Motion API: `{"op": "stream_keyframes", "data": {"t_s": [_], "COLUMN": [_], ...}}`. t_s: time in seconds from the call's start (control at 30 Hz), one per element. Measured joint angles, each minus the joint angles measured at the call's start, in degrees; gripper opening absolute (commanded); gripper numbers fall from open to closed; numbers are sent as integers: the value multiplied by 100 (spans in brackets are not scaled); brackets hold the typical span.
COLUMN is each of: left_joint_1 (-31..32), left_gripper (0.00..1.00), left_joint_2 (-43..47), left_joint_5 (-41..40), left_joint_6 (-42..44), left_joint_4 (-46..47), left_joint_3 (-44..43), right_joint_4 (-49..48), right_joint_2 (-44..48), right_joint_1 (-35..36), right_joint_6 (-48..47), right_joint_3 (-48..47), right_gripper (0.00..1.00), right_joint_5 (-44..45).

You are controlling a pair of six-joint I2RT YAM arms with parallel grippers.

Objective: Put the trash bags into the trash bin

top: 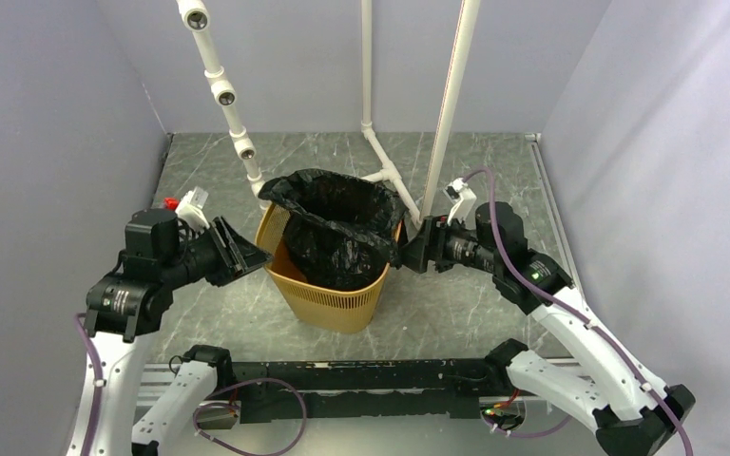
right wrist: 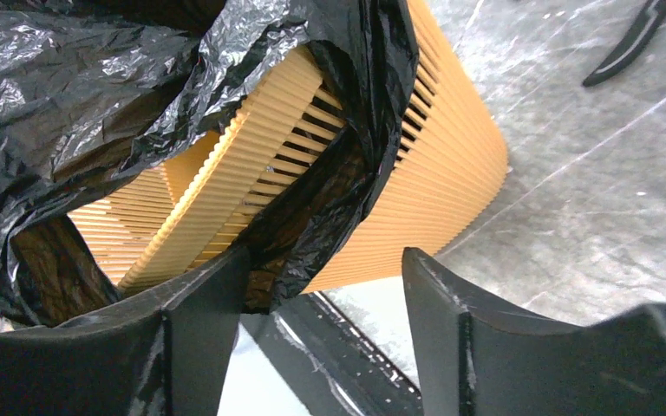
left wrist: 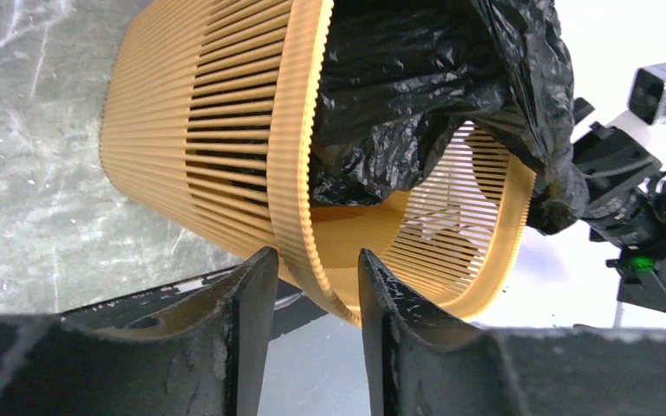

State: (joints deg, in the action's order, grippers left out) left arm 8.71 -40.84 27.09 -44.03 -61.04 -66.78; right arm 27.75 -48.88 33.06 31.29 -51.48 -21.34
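The yellow-orange trash bin (top: 328, 302) stands mid-table with the black trash bag (top: 337, 223) inside it, the bag's mouth open and draped over the back and right rim. My left gripper (top: 247, 255) is at the bin's left rim. In the left wrist view its fingers (left wrist: 312, 256) stand apart astride the bare rim of the bin (left wrist: 199, 130), and the bag (left wrist: 399, 95) hangs further in. My right gripper (top: 407, 252) is at the right rim. There it (right wrist: 328, 253) is open, with a fold of the bag (right wrist: 69, 78) over the bin (right wrist: 451, 147) beside its left finger.
A white pipe frame (top: 223, 95) with small cameras rises behind the bin, with another pipe (top: 451, 104) to its right. Grey walls close in three sides of the marble tabletop (top: 475, 313). A black rail (top: 361, 375) runs along the near edge.
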Motion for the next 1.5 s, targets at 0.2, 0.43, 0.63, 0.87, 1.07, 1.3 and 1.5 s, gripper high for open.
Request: {"op": "stream_keyframes", "data": {"t_s": [0.2,0.43,0.63,0.87,1.07,1.3,1.5], "left_joint_1": [0,0,0,0,0,15,374], "left_gripper": [31,29,29,31,33,29,26], "left_joint_2": [-472,-1121,-1622,-2529,-3285,-4017,-4669], "left_joint_5": [-4,-4,101,568,1169,1915,2249], "left_joint_6": [365,1209,2090,3353,4614,5904,6572], "left_joint_4": [48,-31,-22,-15,-275,-774,-1130], "left_joint_3": [-103,-590,-940,-1523,-2129,-2734,-3362], "right_joint_4": [205,437,647,809,970,1073,1152], "right_joint_2": [431,844,1034,780,297,-116,-439], "right_joint_1": [0,0,0,0,0,0,0], "right_joint_6": [-157,-348,-452,-389,-358,-372,-437], "right_joint_3": [-48,-431,-1005,-1375,-1414,-1543,-1952], "right_gripper": [78,80,81,81,81,80,71], "right_joint_5": [350,723,1174,1390,1381,1370,1495]}}
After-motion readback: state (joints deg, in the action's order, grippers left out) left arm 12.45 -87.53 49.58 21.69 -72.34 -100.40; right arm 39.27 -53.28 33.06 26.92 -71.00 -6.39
